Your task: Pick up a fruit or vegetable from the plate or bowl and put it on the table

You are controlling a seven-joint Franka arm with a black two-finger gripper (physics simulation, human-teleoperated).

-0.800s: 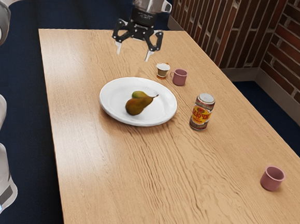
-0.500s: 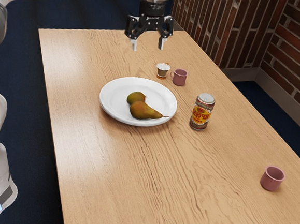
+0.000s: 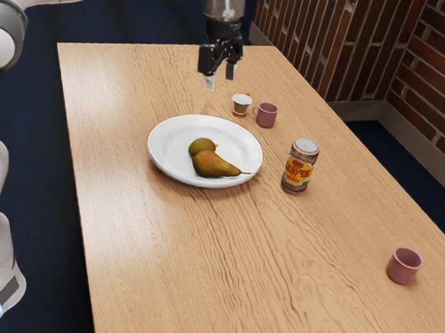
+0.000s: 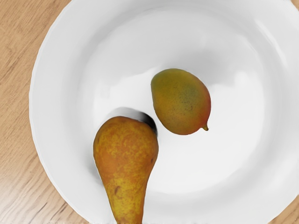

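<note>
Brown pear (image 3: pixel 213 165) and mango (image 3: pixel 200 145) lay on the plate (image 3: pixel 163 134), centre-left in the exterior view; the hand (image 3: pixel 220 79) hung released, upper centre. The wrist view added the mango's red flank.

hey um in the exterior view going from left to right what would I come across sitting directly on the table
Plate, white cup, pink mug with a handle, can, pink cup.

Bright, pale sheen on table (image 3: pixel 113 221), soft shadows
</note>
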